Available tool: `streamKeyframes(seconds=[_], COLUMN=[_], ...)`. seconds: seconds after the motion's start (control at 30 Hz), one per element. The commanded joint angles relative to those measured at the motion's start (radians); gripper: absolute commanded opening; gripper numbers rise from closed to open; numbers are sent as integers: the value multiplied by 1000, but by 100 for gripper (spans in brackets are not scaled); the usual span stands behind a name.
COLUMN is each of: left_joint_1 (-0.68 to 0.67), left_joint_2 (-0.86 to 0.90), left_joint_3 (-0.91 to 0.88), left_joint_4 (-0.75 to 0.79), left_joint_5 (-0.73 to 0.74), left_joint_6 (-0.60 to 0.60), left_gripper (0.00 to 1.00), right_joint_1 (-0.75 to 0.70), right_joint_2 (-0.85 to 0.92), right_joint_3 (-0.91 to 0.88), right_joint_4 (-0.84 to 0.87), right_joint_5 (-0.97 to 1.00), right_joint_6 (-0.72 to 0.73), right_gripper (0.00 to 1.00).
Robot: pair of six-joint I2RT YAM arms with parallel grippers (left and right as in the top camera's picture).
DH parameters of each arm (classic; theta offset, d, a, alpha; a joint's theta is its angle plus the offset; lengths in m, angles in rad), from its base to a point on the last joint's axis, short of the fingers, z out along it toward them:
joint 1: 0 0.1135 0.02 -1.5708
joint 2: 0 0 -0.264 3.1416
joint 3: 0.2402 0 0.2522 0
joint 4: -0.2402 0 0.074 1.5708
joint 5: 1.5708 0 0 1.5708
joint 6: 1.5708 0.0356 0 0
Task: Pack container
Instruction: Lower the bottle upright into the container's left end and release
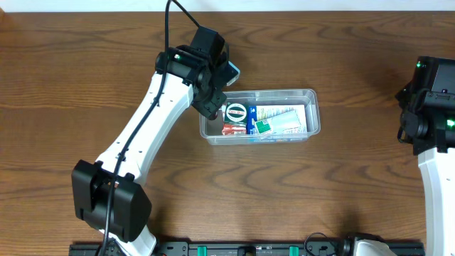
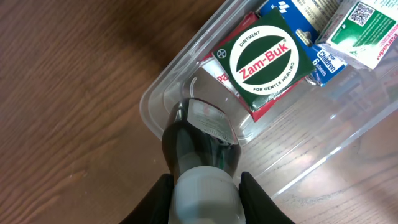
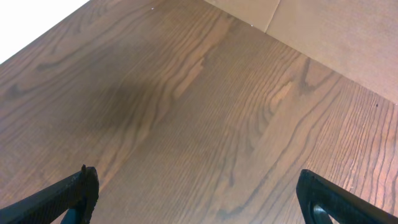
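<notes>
Overhead is showing the brown wood-grain table (image 1: 341, 192) carrying the clear rectangular plastic container (image 1: 284, 91) near its middle, with flat packets lying inside. The right gripper (image 3: 199, 202) is hanging over bare wood at the far right, jaws spread wide. The left gripper (image 2: 205, 186) is clamping a small dark bottle (image 2: 202, 140), seemingly aiming it into the container's free left corner beside the green square Zam-Buk box (image 2: 264, 59). Lowering it until it is touching the floor before parting the jaws is looking wisest; releasing high is risking a topple.
</notes>
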State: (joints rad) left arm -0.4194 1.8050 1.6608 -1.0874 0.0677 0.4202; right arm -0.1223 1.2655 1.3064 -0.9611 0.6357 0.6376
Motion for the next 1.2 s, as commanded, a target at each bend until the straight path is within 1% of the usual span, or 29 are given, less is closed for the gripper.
streamKeyframes(seconds=[0.0,0.2,0.57,0.83,1.17], left_joint_1=[4,4,4,4,4], left_joint_2=[5,6,6,6,8], left_joint_3=[-6,-16,-126,-161,-181], left_joint_4=[5,14,106,144,181], left_joint_5=[-12,-11,3,4,56], left_joint_6=[14,13,13,13,13], left_gripper=[16,17,17,17,17], right_joint_1=[-8,-8,-8,-8,-8], right_joint_2=[3,3,3,3,3], right_joint_3=[2,2,2,2,2], right_joint_4=[-1,-1,0,-1,-1], right_joint_5=[10,10,10,10,10], right_joint_6=[-14,-14,-14,-14,-14], right_gripper=[99,99,99,99,99])
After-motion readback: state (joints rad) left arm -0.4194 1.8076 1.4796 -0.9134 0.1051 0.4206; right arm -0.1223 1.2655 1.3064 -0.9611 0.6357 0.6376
